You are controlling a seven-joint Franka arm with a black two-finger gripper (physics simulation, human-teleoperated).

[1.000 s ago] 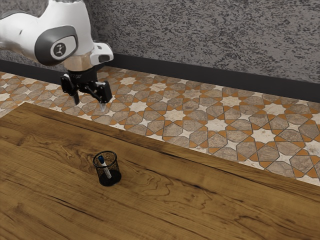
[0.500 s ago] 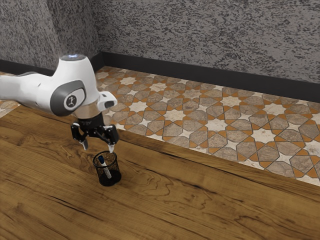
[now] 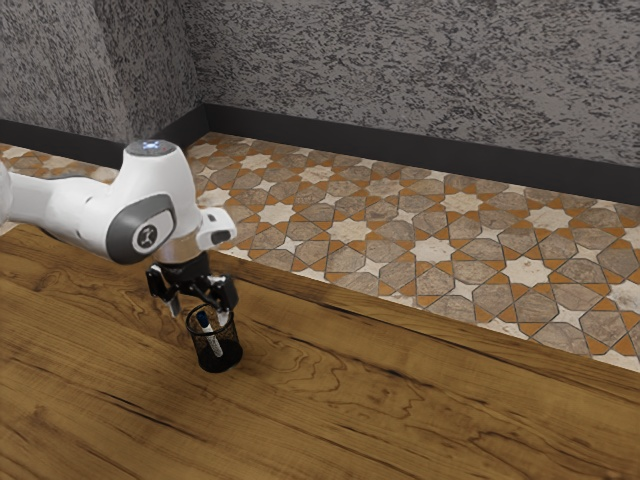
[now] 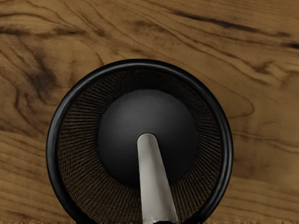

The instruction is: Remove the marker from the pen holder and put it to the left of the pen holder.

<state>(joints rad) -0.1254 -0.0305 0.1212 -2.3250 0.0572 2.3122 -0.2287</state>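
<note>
My gripper (image 3: 199,314) is open in the exterior view, right at the top of the black mesh pen holder (image 3: 219,361), its fingers spread around the rim level. The white marker (image 3: 212,341) with a blue cap leans inside the holder, cap end up near the rim, between the fingers but not gripped. From the wrist view I look down into the round pen holder (image 4: 225,154), where the marker's pale barrel (image 4: 153,182) rests on the dark base and rises toward the hand.
The wooden table (image 3: 400,400) extends around the holder in the exterior view. Its far edge runs behind the holder, with tiled floor (image 3: 430,250) beyond and a grey wall further back.
My hand has come down from well above the table to the holder's top, moving slightly toward the exterior view's right. The holder and marker stand where they were.
</note>
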